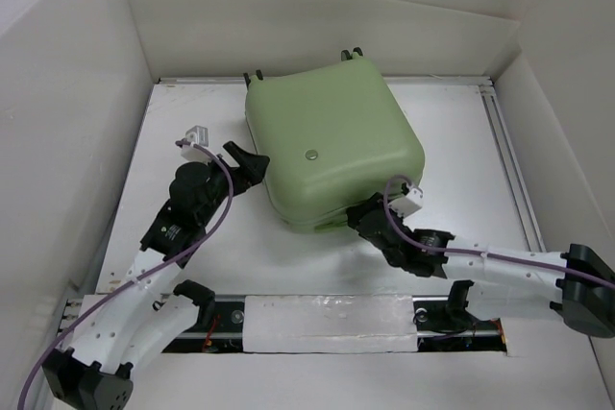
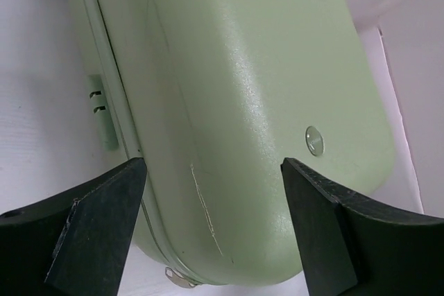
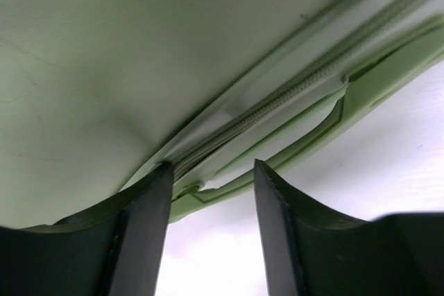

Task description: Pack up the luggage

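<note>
The luggage [image 1: 332, 146] is a pale green suitcase lying flat and closed in the middle of the table, its wheels [image 1: 255, 77] at the far edge. My left gripper [image 1: 252, 165] is open at its left side. In the left wrist view the gripper [image 2: 214, 192] has wide-apart fingers [image 2: 97, 220] framing the suitcase shell [image 2: 250, 102], with a metal zipper pull [image 2: 182, 279] low at the corner. My right gripper [image 1: 357, 216] is at the near edge. In the right wrist view that gripper [image 3: 211, 178] is open, tips up against the zipper seam [image 3: 277, 112] and side handle [image 3: 312, 133].
White cardboard walls [image 1: 77, 93] enclose the table on the left, back and right. A metal rail [image 1: 507, 151] runs along the right side. A white foam strip [image 1: 327, 324] lies between the arm bases at the near edge. A round badge [image 2: 314, 140] sits on the lid.
</note>
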